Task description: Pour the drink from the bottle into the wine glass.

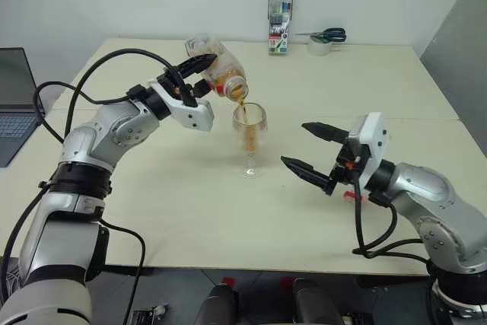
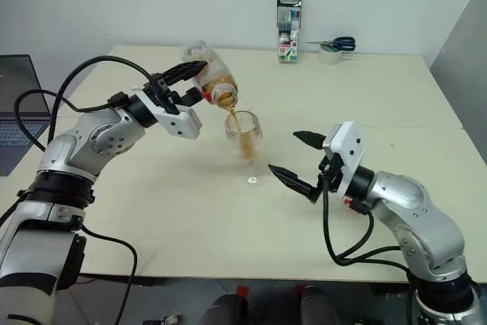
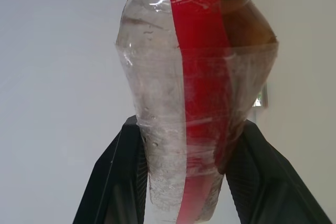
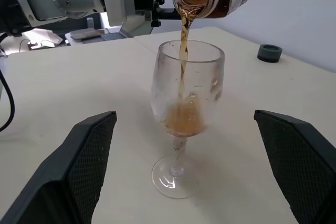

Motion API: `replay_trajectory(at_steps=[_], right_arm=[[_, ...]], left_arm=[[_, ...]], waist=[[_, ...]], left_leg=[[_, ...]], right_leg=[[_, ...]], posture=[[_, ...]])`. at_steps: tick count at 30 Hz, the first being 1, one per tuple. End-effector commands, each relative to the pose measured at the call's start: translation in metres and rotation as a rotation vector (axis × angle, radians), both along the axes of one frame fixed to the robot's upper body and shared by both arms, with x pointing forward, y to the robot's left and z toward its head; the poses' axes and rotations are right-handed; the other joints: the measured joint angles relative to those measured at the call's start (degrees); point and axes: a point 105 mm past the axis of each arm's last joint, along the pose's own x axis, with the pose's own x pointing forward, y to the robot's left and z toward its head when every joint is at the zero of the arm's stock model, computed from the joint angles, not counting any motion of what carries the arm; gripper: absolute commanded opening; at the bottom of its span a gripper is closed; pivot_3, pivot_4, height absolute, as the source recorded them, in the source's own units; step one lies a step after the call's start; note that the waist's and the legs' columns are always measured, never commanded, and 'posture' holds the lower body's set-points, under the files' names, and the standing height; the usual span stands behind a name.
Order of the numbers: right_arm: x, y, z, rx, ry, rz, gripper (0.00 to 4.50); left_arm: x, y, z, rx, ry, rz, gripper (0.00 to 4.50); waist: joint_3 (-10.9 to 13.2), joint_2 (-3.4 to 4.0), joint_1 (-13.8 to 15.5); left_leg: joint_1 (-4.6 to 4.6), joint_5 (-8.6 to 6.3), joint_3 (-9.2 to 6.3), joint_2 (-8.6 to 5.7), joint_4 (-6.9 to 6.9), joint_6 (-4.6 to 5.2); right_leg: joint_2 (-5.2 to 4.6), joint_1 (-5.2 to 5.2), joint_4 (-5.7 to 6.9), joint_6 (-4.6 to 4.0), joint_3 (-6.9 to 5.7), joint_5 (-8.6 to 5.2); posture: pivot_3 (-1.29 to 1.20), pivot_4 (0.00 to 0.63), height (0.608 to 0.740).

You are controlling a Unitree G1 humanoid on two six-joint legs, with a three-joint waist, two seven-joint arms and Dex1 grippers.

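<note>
My left gripper (image 1: 204, 74) is shut on the clear plastic bottle (image 1: 217, 70), holding it tipped with its mouth over the wine glass (image 1: 249, 131). A thin stream of amber drink (image 4: 184, 40) runs from the bottle's mouth into the bowl, where some drink (image 4: 184, 120) has pooled at the bottom. The glass stands upright on the cream table (image 1: 175, 211). In the left wrist view, black fingers (image 3: 113, 182) press both sides of the bottle (image 3: 157, 103), which has a red label strip. My right gripper (image 1: 294, 143) stands open just right of the glass, with nothing between its fingers.
A laptop (image 1: 11, 104) sits at the table's left edge. At the back stand a marker pack (image 1: 280, 20) and scissors (image 1: 329, 34) on a tape roll (image 1: 319, 47). A small red and white cap (image 1: 351, 195) lies under my right wrist.
</note>
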Motion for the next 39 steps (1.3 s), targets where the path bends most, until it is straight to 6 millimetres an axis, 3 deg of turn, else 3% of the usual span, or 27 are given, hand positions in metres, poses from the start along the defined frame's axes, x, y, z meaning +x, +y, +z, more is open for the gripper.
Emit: replay_trajectory(at_steps=[1, 39], right_arm=[[-0.0087, -0.0005, 0.0147, 0.000, -0.048, 0.039, 4.50], [-0.0165, 0.0023, 0.0068, -0.003, -0.016, 0.039, 4.50]], left_arm=[[-0.0044, -0.0008, 0.0197, -0.004, -0.069, -0.018, 1.69], [0.0015, -0.0012, 0.0294, 0.018, -0.118, -0.020, 1.69]], waist=[[0.0, 0.00, 0.0], [0.0, 0.00, 0.0]], left_leg=[[0.00, 0.00, 0.00, 0.00, 0.00, 0.00], [-0.03, 0.01, 0.01, -0.01, 0.04, -0.01]], right_leg=[[0.00, 0.00, 0.00, 0.00, 0.00, 0.00], [0.00, 0.00, 0.02, 0.00, 0.00, 0.00]], posture=[[0.00, 0.150, 0.740], [0.00, 0.150, 0.740]])
